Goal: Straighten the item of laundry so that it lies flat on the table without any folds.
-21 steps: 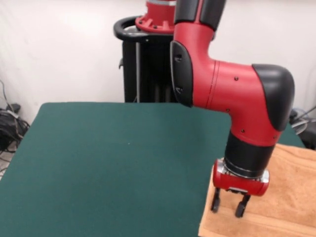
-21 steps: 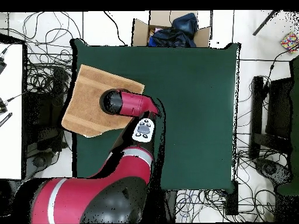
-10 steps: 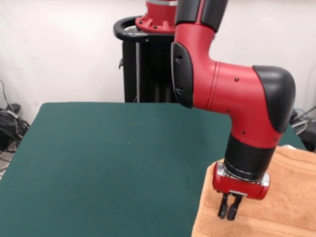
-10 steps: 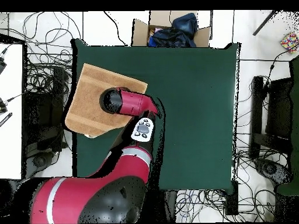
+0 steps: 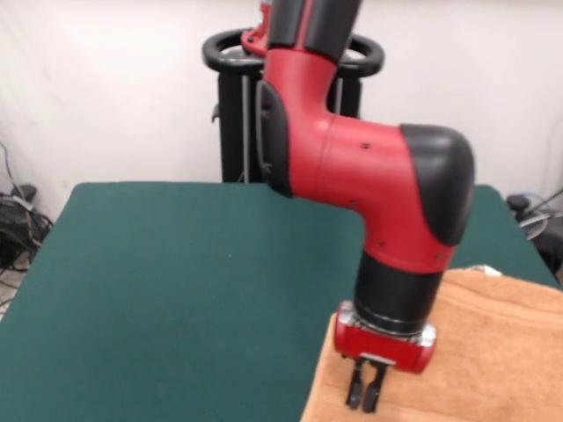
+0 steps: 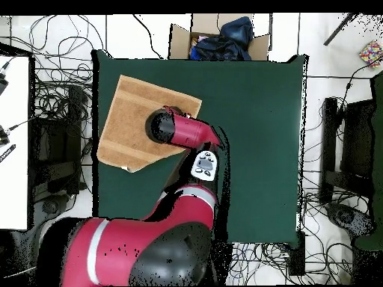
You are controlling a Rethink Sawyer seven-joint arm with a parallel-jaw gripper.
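Front view: hanging down from twelve o'clock, red and black arm [image 5: 369, 176] ending in gripper [image 5: 365, 397] at about five o'clock. Fingers [image 5: 373, 387] standing almost together, only a thin gap between them, tips down at the orange-tan towel [image 5: 493, 352]; whether pinching a bit of cloth or merely pressing on it, not clear. Towel lying at the four to five o'clock part of the picture, running off the right and lower edges, its top edge slightly humped into a soft roll. Small white tag [image 5: 486, 270] peeking at the towel's upper edge, toward three o'clock. Dark green table [image 5: 176, 290] stretching bare from nine o'clock across the middle.

Overhead view: towel [image 6: 135, 112] sitting at the ten o'clock part of the table [image 6: 254, 134], turned a little askew, border bands running along its edges, one side just reaching the table's edge at nine o'clock. Arm [image 6: 179, 128] covering the towel's four o'clock corner region, gripper itself hidden beneath the wrist. Cardboard box [image 6: 217, 37] with dark cloth inside sitting beyond the table at twelve o'clock; cables [image 6: 52, 67] sprawling over the floor at nine o'clock.
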